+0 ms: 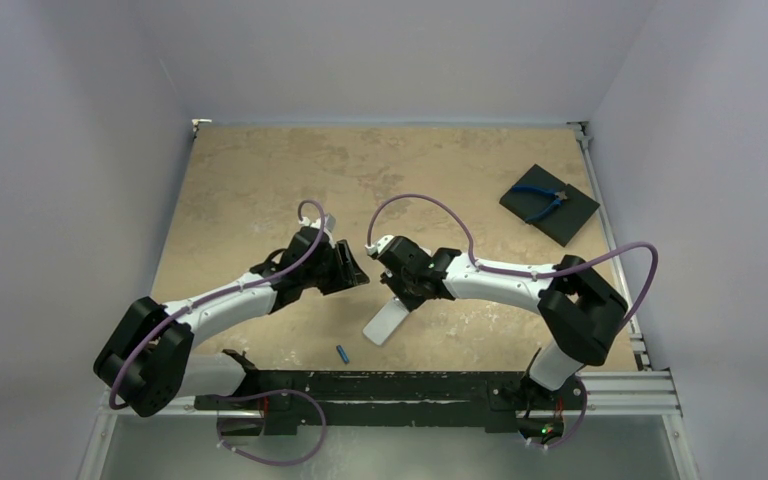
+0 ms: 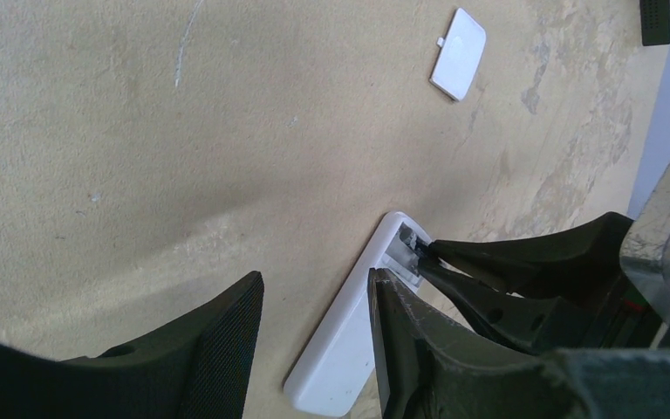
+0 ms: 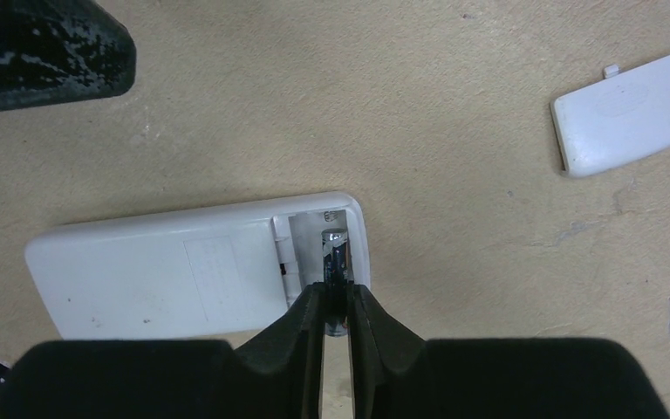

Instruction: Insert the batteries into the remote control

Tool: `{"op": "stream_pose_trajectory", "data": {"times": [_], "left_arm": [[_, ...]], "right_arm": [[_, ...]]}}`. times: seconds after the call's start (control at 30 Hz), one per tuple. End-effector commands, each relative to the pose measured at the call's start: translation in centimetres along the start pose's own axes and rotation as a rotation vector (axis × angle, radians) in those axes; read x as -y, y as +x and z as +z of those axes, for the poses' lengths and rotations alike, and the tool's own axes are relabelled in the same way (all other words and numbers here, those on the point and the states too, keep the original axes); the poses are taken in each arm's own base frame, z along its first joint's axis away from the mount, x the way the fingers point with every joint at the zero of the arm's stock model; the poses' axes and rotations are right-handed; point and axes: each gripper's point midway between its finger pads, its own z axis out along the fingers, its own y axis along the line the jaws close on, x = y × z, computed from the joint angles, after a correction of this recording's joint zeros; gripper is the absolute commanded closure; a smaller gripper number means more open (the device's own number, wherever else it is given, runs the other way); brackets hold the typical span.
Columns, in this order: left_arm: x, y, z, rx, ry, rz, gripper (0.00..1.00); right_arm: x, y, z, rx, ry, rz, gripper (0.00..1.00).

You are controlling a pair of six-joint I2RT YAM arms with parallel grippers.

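A robot lab test cell: pale walls [image 1: 60, 150] boxing in a tan tabletop [image 1: 260, 180] edged with aluminium rail [image 1: 640, 390]

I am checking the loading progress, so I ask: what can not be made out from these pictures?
1. Front of the remote control: turned downward in all views.
2. The dark battery, right wrist view: the right gripper covers its sides; gripped or loose, I cannot tell.
3. The blue battery, top view only: too small to read its poles.
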Motion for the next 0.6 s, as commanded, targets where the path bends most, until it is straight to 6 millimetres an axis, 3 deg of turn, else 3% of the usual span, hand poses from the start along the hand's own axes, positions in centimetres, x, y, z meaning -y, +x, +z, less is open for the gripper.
{"op": "stream_pose_trajectory", "data": {"times": [0.0,0.57], "left_arm": [[0.28,-0.42,-0.14,0.019,0.025,0.010,0.53],[0.16,-0.24,-0.16,0.015,0.024,0.007,0.53]], "right_arm": [[-0.01,-1.86,-0.64,0.044,0.000,0.017,0.78],[0.13,-1.96,-0.53,0.046,0.011,0.025,0.75]]}}
